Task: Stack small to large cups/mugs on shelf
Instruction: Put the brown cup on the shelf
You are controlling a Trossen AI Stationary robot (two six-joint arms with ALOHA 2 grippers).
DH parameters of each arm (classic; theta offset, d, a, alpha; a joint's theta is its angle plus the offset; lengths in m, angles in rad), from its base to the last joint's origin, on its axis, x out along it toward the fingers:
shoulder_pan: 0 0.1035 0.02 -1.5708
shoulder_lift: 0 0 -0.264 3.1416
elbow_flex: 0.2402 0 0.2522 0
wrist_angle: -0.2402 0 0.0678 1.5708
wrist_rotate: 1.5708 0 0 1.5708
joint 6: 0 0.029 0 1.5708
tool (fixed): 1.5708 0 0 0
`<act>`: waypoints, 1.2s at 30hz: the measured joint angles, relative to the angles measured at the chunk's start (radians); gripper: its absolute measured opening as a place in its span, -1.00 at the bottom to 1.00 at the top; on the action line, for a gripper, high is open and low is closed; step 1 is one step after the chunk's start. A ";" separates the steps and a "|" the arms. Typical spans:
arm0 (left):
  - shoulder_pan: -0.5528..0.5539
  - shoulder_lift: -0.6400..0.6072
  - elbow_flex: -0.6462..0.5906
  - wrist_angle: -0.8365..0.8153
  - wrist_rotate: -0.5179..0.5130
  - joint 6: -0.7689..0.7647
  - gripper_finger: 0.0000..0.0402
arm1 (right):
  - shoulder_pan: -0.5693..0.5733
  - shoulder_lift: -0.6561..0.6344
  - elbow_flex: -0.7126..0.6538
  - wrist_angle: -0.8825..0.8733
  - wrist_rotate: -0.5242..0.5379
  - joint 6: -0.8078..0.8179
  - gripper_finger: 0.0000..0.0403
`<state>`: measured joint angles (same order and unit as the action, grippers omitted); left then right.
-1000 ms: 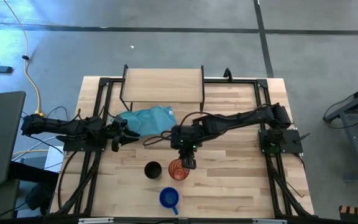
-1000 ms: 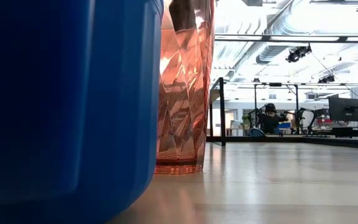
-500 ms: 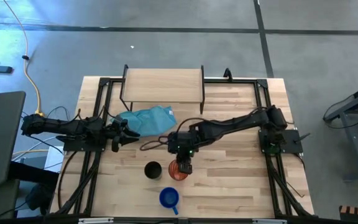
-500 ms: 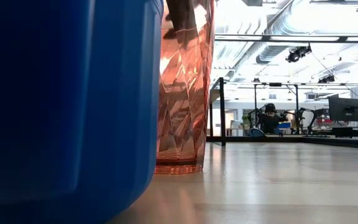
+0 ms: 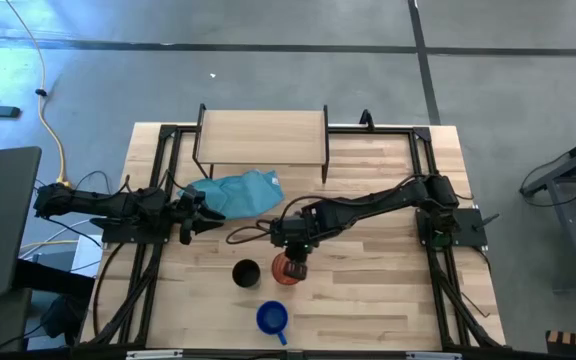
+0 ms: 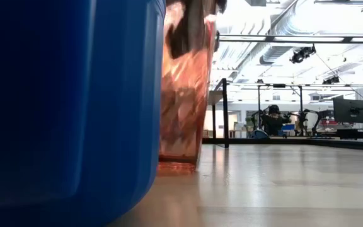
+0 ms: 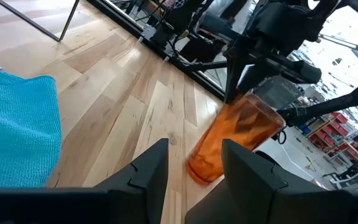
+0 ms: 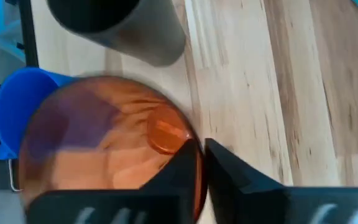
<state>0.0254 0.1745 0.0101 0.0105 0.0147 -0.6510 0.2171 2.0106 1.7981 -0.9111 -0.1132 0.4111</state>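
- High view: left end effector [image 5: 211,221] idle, fingers parted, beside teal cloth [image 5: 238,190].
- Black cup [image 5: 246,272], blue mug [image 5: 272,319] on tabletop [image 5: 368,290], shelf [image 5: 261,136] behind.
- Right wrist view shows right end effector [image 8: 199,155] pinching the red tumbler [image 8: 104,149] rim.
- Left wrist view: tumbler tilted.

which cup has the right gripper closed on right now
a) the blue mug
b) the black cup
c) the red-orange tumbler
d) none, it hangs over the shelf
c: the right gripper pinches the rim of the red-orange tumbler, one finger inside and one outside, and the tumbler leans in the left wrist view.
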 joint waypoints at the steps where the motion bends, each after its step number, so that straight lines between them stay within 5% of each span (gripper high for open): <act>1: 0.000 0.000 0.000 0.000 0.000 0.000 -0.31 | 0.000 0.000 0.000 -0.005 0.001 0.002 -0.95; 9: 0.000 0.000 0.000 0.000 0.000 0.000 -0.31 | -0.021 -0.003 0.028 -0.057 0.006 0.012 -0.99; 18: 0.000 0.000 0.000 0.000 0.000 0.000 -0.31 | -0.090 -0.005 0.273 -0.296 0.053 -0.045 -1.00; 28: 0.000 0.000 0.000 0.000 -0.006 0.000 -0.31 | -0.265 -0.006 0.559 -0.595 0.095 -0.067 -1.00; 36: 0.000 0.000 0.000 0.001 -0.022 0.000 -0.31 | -0.450 -0.050 0.549 -0.624 0.083 -0.129 -1.00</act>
<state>0.0255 0.1741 0.0101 0.0113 -0.0073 -0.6514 -0.2325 1.9602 2.3468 -1.5354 -0.0304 0.2823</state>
